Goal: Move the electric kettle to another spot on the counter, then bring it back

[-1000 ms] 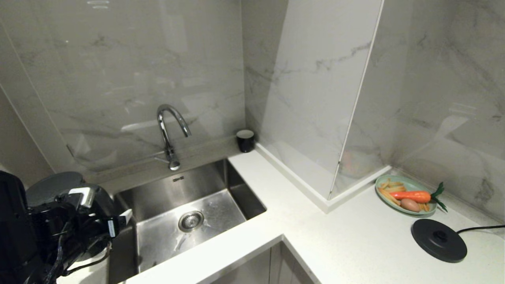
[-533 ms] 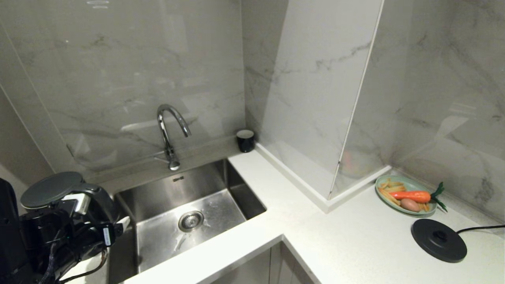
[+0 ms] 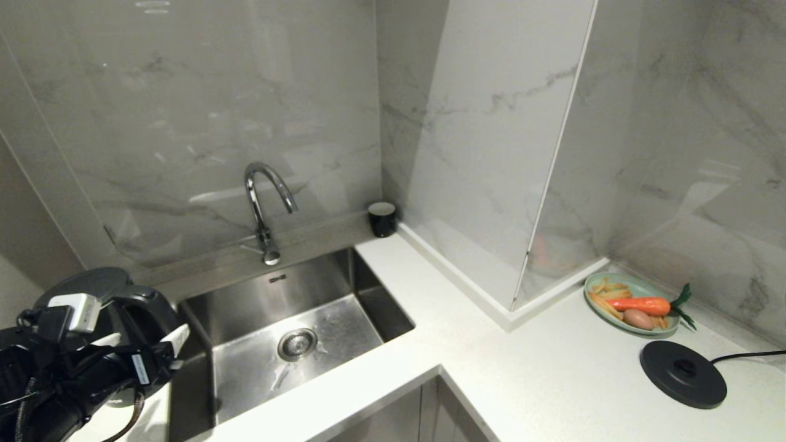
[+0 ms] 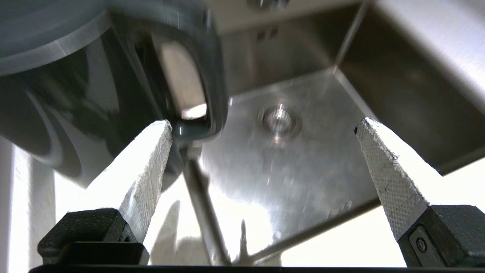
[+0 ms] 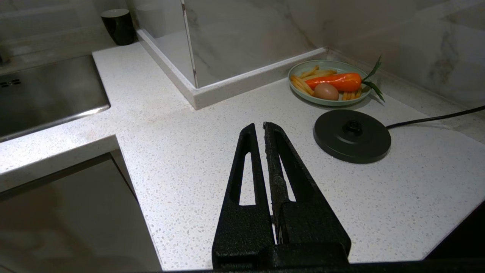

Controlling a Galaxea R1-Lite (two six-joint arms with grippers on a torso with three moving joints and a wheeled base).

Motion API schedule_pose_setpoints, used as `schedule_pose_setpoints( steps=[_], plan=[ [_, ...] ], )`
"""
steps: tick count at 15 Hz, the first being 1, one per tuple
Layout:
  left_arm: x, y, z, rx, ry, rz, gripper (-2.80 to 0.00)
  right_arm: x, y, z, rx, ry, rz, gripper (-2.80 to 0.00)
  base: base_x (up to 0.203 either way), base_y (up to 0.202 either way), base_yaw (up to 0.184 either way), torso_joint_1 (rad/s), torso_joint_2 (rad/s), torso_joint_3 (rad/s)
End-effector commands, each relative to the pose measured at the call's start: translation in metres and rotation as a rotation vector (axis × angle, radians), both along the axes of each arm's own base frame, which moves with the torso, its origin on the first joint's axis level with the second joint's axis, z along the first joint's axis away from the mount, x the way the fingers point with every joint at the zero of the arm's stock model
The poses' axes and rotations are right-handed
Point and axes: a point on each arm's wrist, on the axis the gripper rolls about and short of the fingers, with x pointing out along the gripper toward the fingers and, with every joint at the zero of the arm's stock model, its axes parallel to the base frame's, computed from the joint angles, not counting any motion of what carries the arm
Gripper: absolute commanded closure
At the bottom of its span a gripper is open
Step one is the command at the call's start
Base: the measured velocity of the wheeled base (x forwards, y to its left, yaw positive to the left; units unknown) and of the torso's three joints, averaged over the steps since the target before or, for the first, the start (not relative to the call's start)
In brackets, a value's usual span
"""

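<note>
head view: your left hand (image 3: 144,350) has moved up by the electric kettle (image 3: 132,301), fingers (image 4: 147,167) spread wide and empty beside its handle. kettle stands on the desk (image 3: 522,374) left of the sink (image 3: 288,331), far from the base disc (image 3: 683,373). looks like the outbound move is done; return leg remains. right hand (image 5: 263,127) parked, closed.
</note>
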Motion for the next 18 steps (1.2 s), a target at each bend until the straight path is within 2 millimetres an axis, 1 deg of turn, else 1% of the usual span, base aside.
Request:
schedule_pose_setpoints(
  steps=[1, 5, 9, 12, 15, 16, 18],
  plan=[
    [-0.020, -0.006, 0.029, 0.019, -0.124, -0.012, -2.80, 0.000, 0.000, 0.000, -0.001, 0.000, 0.000, 0.00, 0.000, 0.000, 0.000, 0.000, 0.00, 0.000],
    [-0.040, -0.012, 0.053, 0.039, -0.239, -0.018, -2.80, 0.000, 0.000, 0.000, -0.001, 0.000, 0.000, 0.00, 0.000, 0.000, 0.000, 0.000, 0.00, 0.000],
    [-0.072, -0.018, 0.078, 0.066, -0.360, -0.013, -2.80, 0.000, 0.000, 0.000, -0.001, 0.000, 0.000, 0.00, 0.000, 0.000, 0.000, 0.000, 0.00, 0.000],
    [-0.105, -0.025, 0.096, 0.066, -0.364, -0.019, -2.80, 0.000, 0.000, 0.000, -0.001, 0.000, 0.000, 0.00, 0.000, 0.000, 0.000, 0.000, 0.00, 0.000],
    [-0.147, -0.034, 0.112, 0.038, -0.281, -0.060, -2.80, 0.000, 0.000, 0.000, -0.001, 0.000, 0.001, 0.00, 0.000, 0.000, 0.000, 0.000, 0.00, 0.000],
    [-0.160, -0.037, 0.118, 0.034, -0.286, -0.081, -2.80, 0.000, 0.000, 0.000, -0.001, 0.000, 0.000, 0.00, 0.000, 0.000, 0.000, 0.000, 0.00, 0.000],
    [-0.178, -0.041, 0.123, 0.039, -0.327, -0.104, -2.80, 0.000, 0.000, 0.000, -0.001, 0.000, 0.000, 0.00, 0.000, 0.000, 0.000, 0.000, 0.00, 0.000]
  ],
)
